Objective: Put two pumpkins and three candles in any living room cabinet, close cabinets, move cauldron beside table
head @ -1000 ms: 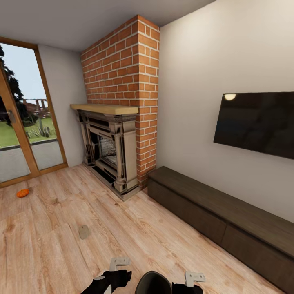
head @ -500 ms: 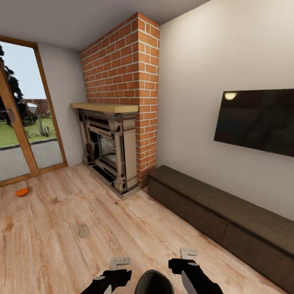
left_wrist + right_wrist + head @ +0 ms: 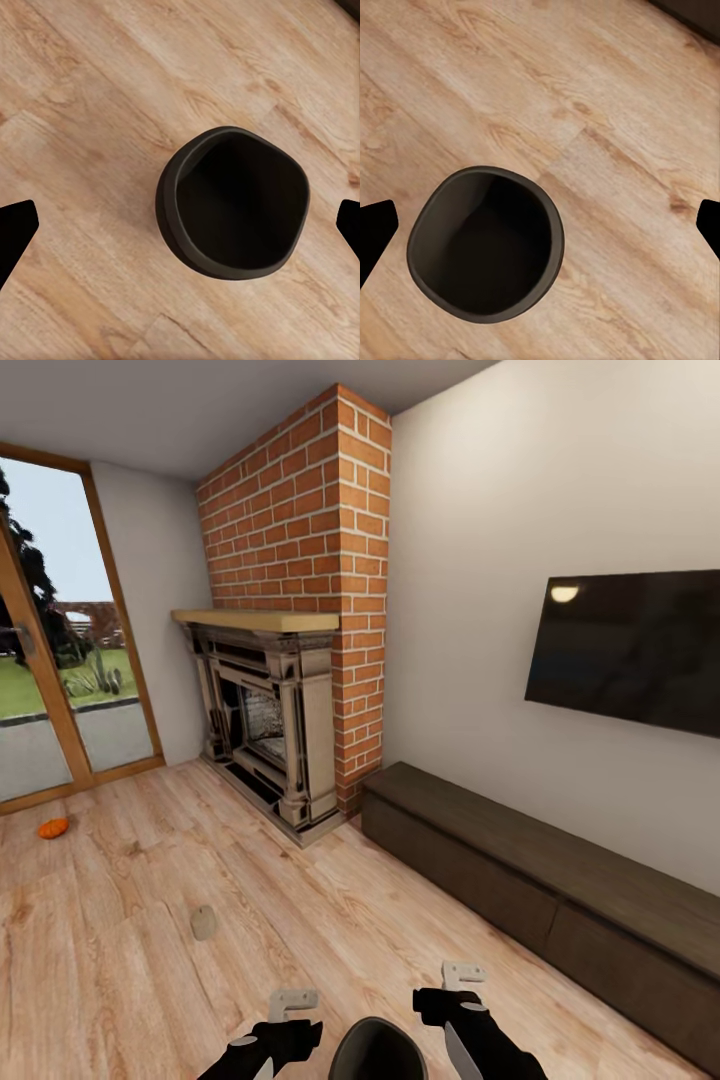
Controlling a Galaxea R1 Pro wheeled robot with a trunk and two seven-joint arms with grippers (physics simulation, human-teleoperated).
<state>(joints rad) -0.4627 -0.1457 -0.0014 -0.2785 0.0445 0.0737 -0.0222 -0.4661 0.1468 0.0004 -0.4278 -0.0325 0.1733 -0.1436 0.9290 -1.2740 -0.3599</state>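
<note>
Fingers: on my left wrist view the left fingers point(image 3: 16, 232) stand wide apart with nothing between them, and the right fingers point(image 3: 376, 229) stand equally spread on the right wrist view. In the head view I see the left gripper point(image 3: 292, 1003) and the right gripper point(image 3: 462, 973) low in the picture, either side of the cauldron point(image 3: 375, 1050).

The cauldron stands upright on the wood floor point(image 3: 120, 980); both wrist views look into its mouth, and the interior is dark, with no contents discernible.

Against the picture one second back, the right arm has come forward and its gripper sits higher in the head view; since half a second ago it is almost unchanged. The cauldron has not moved.

Outward from the cauldron, the head view adds what the wrist views lack: one candle point(image 3: 204, 923) on the floor, well apart from the grippers; one pumpkin point(image 3: 53, 827) farther off, near the glass door point(image 3: 60, 690); the cabinet point(image 3: 540, 900) along the wall with its fronts shut, beside the brick fireplace point(image 3: 285, 730), under a wall screen point(image 3: 630, 650).
</note>
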